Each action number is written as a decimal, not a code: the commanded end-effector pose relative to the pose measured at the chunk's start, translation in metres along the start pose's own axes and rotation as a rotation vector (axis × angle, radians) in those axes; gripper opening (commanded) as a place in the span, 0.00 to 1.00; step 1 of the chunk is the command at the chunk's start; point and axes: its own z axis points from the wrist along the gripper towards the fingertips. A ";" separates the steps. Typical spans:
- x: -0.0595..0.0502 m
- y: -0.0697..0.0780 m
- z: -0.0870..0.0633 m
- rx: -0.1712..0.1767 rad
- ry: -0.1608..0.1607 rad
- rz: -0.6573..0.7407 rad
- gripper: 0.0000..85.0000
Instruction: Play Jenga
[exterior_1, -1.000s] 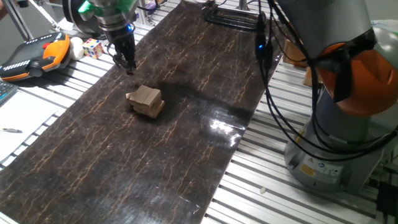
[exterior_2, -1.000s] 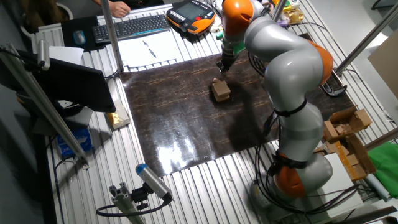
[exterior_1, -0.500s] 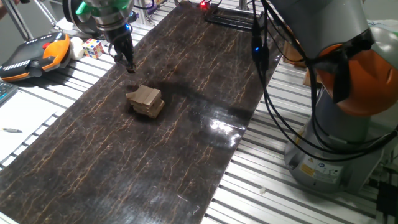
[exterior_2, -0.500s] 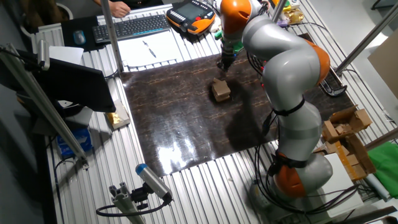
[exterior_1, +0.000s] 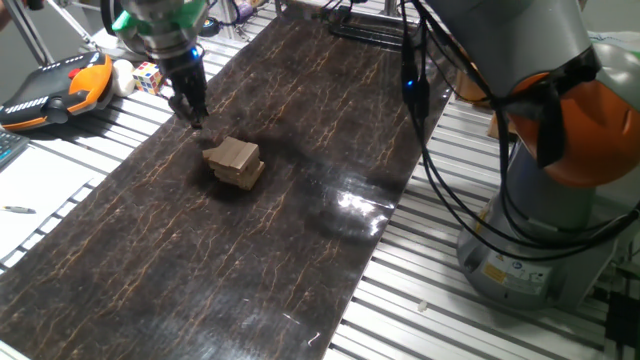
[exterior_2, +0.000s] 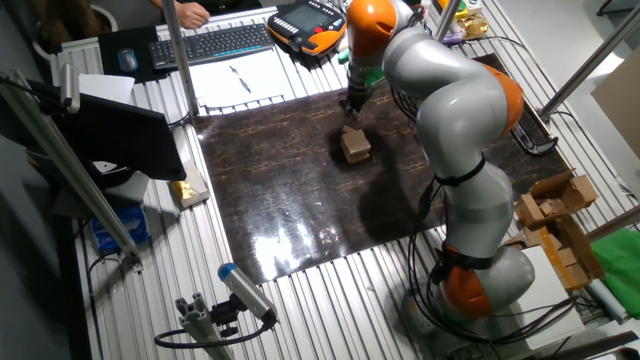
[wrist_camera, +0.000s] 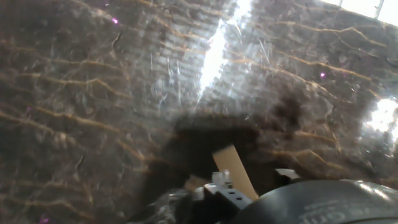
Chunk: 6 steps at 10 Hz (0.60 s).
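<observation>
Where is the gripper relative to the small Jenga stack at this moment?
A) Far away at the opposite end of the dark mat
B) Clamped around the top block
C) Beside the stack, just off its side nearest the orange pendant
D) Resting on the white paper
C: the gripper hangs close beside the Jenga stack, toward the orange pendant, over the dark mat.

I see a ribbed aluminium table (exterior_1: 420, 300) carrying a dark marbled mat (exterior_1: 300, 150). On the mat sits the Jenga stack (exterior_1: 234, 163), alone. Off the mat, on bare slats: puzzle cube (exterior_1: 149, 76), orange pendant (exterior_1: 55, 88), keyboard (exterior_2: 222, 42), paper with pen (exterior_2: 240, 78).
</observation>
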 end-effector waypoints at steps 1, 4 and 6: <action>-0.003 0.003 0.008 0.007 -0.008 0.002 0.62; -0.009 0.008 0.025 0.017 -0.020 -0.009 0.67; -0.012 0.008 0.030 0.016 -0.014 -0.018 0.67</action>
